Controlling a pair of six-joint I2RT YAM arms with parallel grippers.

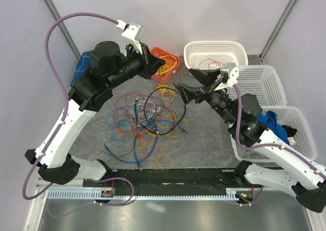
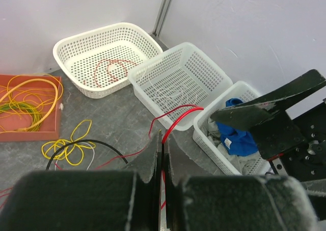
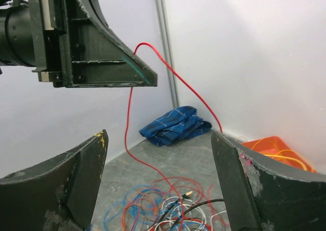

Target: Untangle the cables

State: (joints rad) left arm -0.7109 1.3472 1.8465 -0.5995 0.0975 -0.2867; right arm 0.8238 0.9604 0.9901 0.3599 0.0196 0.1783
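Noted the cable tangle [image 1: 150,116] at table centre, 12 o'clock of the arm bases: red, blue, yellow, white and black wires heaped and crossing.

Found the left gripper [image 2: 163,148] held high at 12 o'clock of the heap, jaws pressed flat together on one red wire [image 2: 177,116]. Followed that wire in the right wrist view: arcs out of the pinch, drops back toward the heap. Judged the lift as a way to draw this strand clear of the rest.

Found the right gripper [image 3: 159,139] at 2 o'clock of the heap, fingers spread wide, nothing between them, facing the hanging strand. Probably set for a second hold. Cannot tell whether the wire touches its right fingertip.

Counted three white baskets [image 2: 204,70] from 1 to 3 o'clock. Likely colour bins: red wire in the far one, white wires in the middle.
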